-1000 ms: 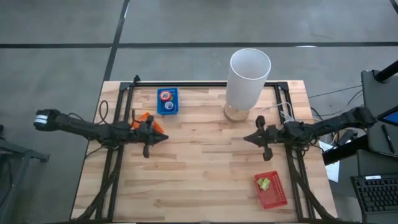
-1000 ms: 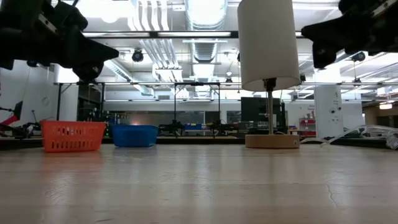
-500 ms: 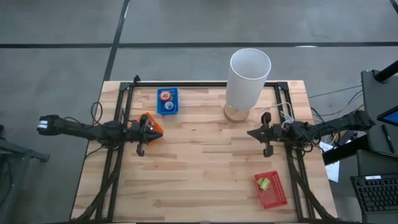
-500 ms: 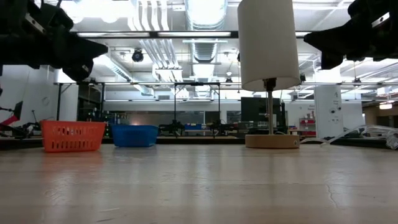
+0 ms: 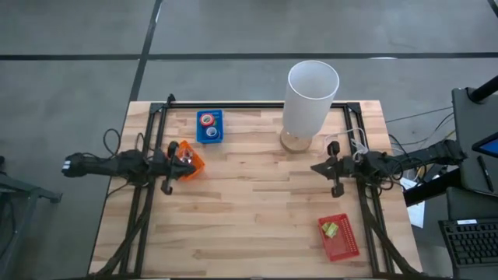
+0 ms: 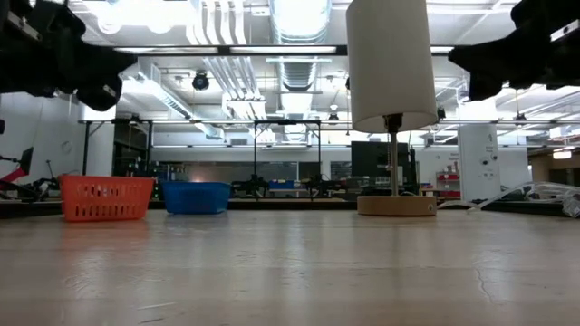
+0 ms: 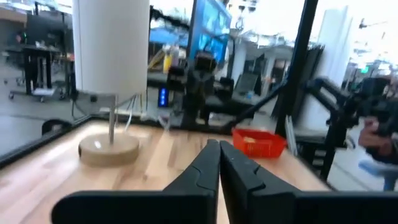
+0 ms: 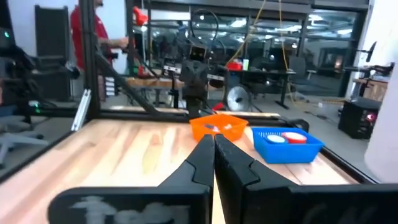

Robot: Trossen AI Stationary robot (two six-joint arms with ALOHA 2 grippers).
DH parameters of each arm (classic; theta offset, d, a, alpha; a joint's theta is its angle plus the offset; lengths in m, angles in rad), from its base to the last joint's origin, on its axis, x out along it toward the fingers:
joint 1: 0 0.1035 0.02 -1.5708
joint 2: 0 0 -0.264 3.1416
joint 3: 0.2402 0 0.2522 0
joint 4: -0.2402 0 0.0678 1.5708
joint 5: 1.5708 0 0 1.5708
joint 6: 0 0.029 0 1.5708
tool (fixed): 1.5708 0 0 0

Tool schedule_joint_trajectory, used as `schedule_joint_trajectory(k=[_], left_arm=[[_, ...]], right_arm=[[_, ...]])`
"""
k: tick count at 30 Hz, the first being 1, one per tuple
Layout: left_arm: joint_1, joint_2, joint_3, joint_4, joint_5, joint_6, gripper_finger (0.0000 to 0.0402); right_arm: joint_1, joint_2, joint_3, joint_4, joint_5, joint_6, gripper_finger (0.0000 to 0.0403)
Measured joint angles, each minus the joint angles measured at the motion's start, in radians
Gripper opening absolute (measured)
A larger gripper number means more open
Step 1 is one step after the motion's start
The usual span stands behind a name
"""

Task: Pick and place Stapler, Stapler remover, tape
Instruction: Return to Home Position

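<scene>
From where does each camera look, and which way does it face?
High: above the table, facing down; left arm, right arm.
Low: at tabletop height, facing the lamp; arms overhead.
Left wrist: behind shut left pincer, facing red bin.
Right wrist: behind shut right pincer, facing orange bin.
Shared: high and low show the lamp.

- Soft, even overhead light on the pale wooden tabletop in the high view; only faint shadows under the two dark arms.
- At table height, glaring white ceiling strip lights, blown out; both arms reduced to black silhouettes.
- Beyond the left gripper, a washed-out bright backdrop and a glowing blue screen.
- Beyond the right gripper, a noticeably dimmer room.
</scene>
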Motion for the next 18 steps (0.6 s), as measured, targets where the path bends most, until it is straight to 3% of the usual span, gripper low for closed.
schedule_joint_trajectory(k=[4,9,18], left_arm=[[0.000,-0.011,0.000,-0.069,-0.003,-0.001,0.0023],[0.000,-0.010,-0.001,-0.058,-0.116,-0.058,0.0025],[0.000,-0.008,-0.002,-0.040,-0.119,-0.065,0.0026]], right_arm=[[0.001,0.003,0.000,-0.024,0.003,-0.019,0.0008],[0.001,0.005,0.000,-0.085,0.003,-0.017,0.0008],[0.001,0.005,0.000,-0.094,0.058,0.007,0.0008]])
